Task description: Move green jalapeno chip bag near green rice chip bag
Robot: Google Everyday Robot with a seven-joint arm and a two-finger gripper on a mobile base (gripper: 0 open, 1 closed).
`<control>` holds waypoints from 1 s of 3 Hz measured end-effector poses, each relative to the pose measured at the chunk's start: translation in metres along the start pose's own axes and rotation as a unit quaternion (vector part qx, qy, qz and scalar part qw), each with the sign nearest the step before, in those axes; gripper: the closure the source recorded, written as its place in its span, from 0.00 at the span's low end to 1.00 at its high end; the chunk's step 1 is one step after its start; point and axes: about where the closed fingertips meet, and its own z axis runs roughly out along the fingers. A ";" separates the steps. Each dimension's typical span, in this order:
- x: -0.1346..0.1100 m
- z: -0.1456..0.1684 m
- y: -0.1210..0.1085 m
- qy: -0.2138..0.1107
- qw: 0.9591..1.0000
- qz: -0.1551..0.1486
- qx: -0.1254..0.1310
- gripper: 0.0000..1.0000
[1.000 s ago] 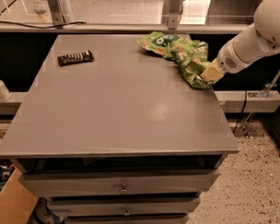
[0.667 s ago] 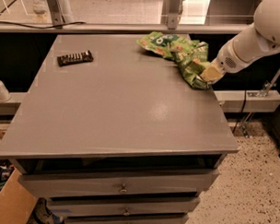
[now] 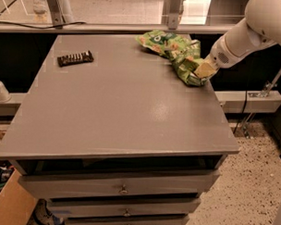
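Olive-green crinkled jalapeno chip bag [image 3: 184, 65] lies at the far right of the grey counter [image 3: 131, 114], its upper end touching the brighter light-green rice chip bag [image 3: 158, 40] just behind it. The white arm's gripper [image 3: 205, 69] is pressed against the bag's right end, near the counter edge; clamped or loose, I cannot tell. This looks like the placing step, nearly done. Next comes a clean release, if needed, and a lift away without dragging the bag.

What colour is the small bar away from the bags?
The bar is blackish, camera view; gripper at the jalapeno bag.
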 end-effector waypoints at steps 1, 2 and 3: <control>-0.006 0.000 0.002 -0.004 1.000 -0.005 -0.004 0.36; -0.012 -0.003 0.005 -0.009 1.000 -0.011 -0.006 0.12; -0.016 -0.004 0.008 -0.011 1.000 -0.014 -0.008 0.00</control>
